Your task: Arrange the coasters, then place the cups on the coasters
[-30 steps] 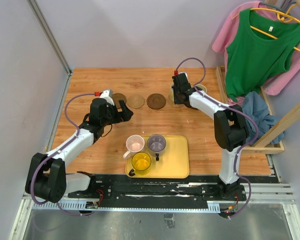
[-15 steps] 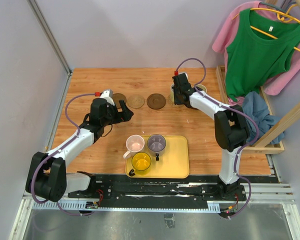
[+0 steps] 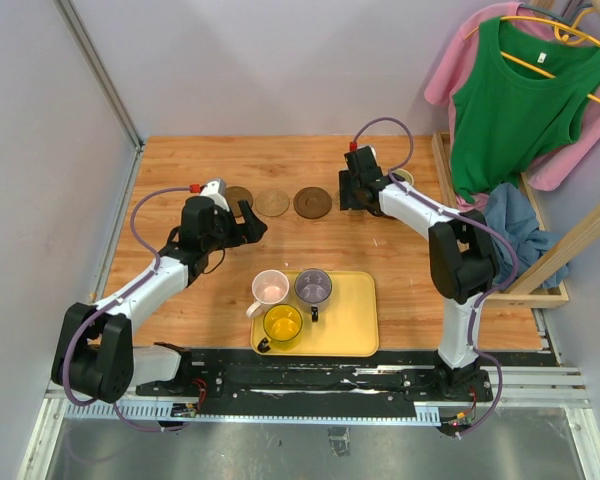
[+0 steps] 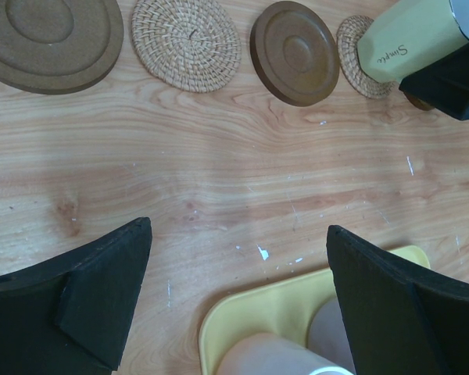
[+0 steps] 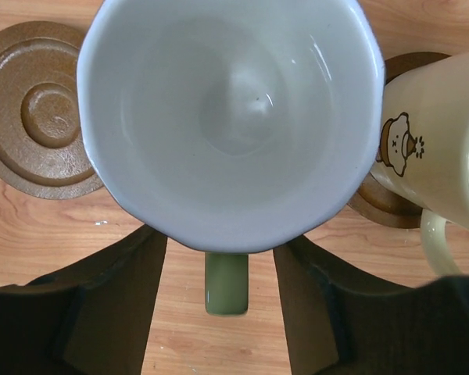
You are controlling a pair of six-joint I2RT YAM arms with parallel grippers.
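Since a second ago my right gripper has spread: its fingers now stand open either side of the handle of the green cup, clear of it, gripping nothing. Nearest, on the tray: yellow cup, pink cup and purple cup, upright and close together. I judge them light, rigid, smooth-walled and so slippery, and apt to chip if knocked together. They are best taken by a pinch on the handle, or across the rim wall where a neighbour blocks the handle. Just beyond the tray's left end my left gripper hovers, fingers wide open, empty. Farther beyond the tray runs the row of coasters: dark coaster, woven coaster, second dark coaster, all bare. They look flat, stiff and light, likely to slide on the wood if nudged. Next along, beyond the tray's right half, the green cup stands on a second woven coaster: pale green outside, glossy white within, faceted rim, handle toward me. Farthest, beyond and right of the tray, the cream cup, a small dog drawn on its side, sits on the last dark coaster, just beside the green cup; whether they touch I cannot tell.
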